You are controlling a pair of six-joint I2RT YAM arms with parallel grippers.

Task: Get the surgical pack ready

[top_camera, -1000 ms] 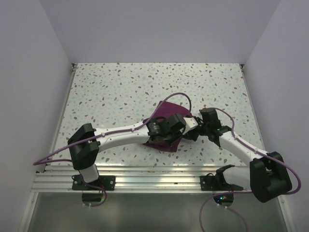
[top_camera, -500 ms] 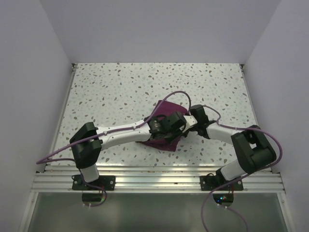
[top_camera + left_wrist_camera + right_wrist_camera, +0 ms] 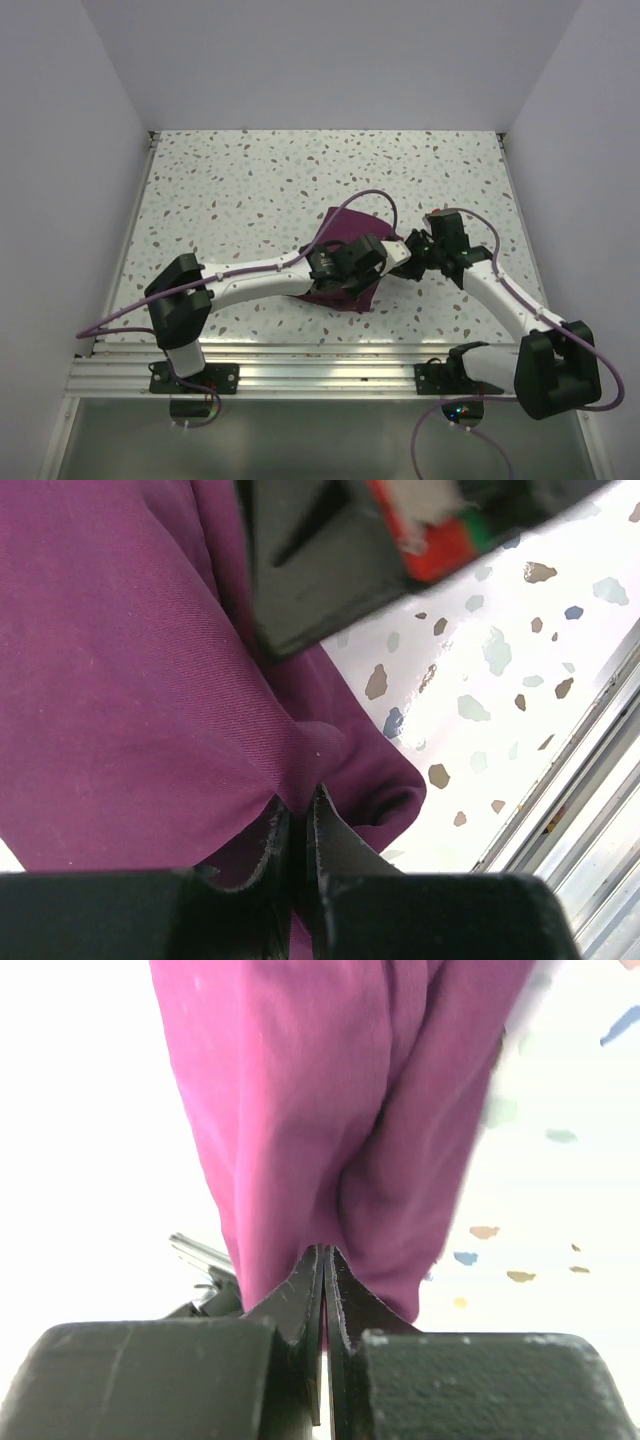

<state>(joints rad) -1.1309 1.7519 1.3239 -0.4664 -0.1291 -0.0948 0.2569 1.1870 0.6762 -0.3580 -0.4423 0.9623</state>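
Observation:
The surgical pack (image 3: 342,232) is a dark purple cloth bundle in the middle of the table, mostly covered by both arms. My left gripper (image 3: 372,258) is shut on a fold of the cloth (image 3: 130,680) near its right edge. My right gripper (image 3: 412,256) meets it from the right and is shut on nothing, its empty fingertips in front of the cloth (image 3: 330,1110). In the left wrist view (image 3: 298,800) the right gripper's body fills the top. The tray, instruments and gauze are hidden.
The speckled table (image 3: 250,190) is walled on three sides. An aluminium rail (image 3: 320,375) runs along the near edge by the arm bases. Purple cables loop over both arms above the cloth.
The right arm has swung outward to the right and its wrist has shifted slightly right, still at the cloth's right edge. The left arm has barely moved.

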